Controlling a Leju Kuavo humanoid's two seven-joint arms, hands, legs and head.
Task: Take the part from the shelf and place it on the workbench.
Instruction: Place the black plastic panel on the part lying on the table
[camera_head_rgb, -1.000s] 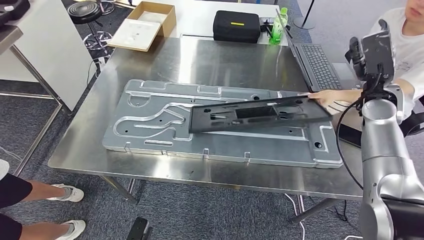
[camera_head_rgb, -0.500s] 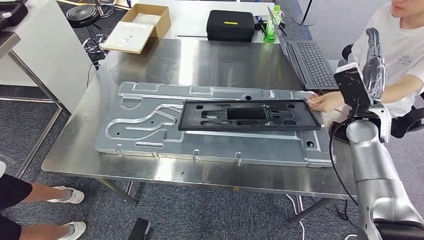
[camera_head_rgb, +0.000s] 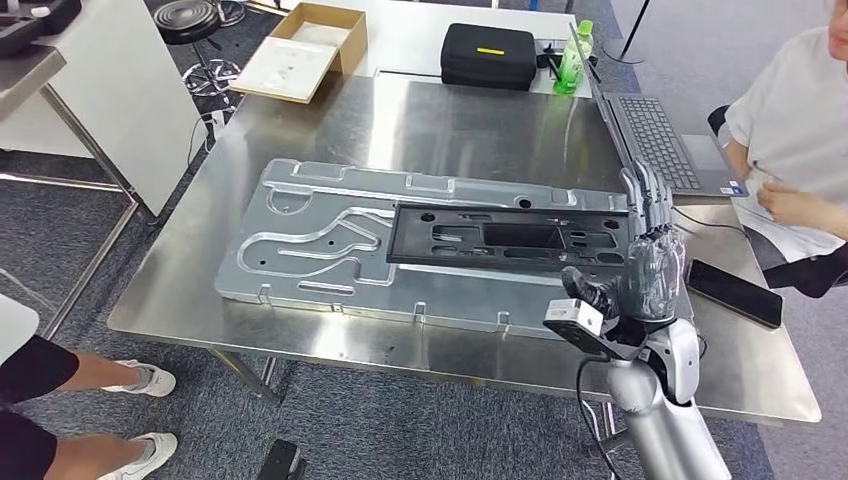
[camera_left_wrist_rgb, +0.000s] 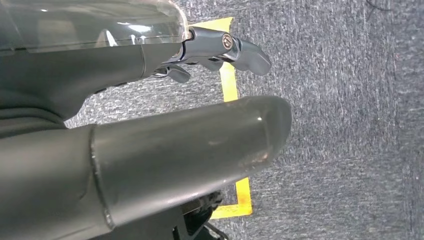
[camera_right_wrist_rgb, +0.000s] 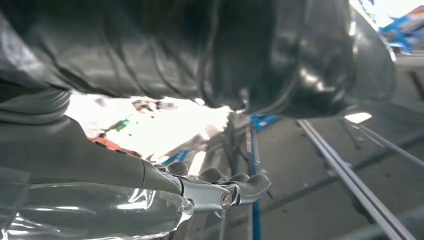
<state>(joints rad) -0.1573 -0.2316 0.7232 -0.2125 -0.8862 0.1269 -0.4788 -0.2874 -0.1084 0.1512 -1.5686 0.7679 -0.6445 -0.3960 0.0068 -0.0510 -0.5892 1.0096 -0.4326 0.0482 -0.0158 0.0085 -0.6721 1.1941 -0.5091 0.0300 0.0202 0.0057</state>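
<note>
The black part (camera_head_rgb: 510, 238) lies flat on the grey plate (camera_head_rgb: 300, 250) near the workbench's (camera_head_rgb: 450, 120) right edge. The right hand (camera_head_rgb: 650, 250), fingers straight and empty, could clip it and knock it askew; the left hand (camera_left_wrist_rgb: 220, 47) holds nothing.

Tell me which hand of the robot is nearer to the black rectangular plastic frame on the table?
Right. The right hand is raised, fingers straight, at the right end of the black rectangular plastic frame. The left hand hangs over grey carpet, away from the table.

Beyond fingertips (camera_head_rgb: 645, 190): open grey laptop (camera_head_rgb: 655, 140) — blocks.
Beside fingers: flat black plastic part (camera_head_rgb: 510, 237) on ribbed metal plate (camera_head_rgb: 330, 240) — low, passable above.
</note>
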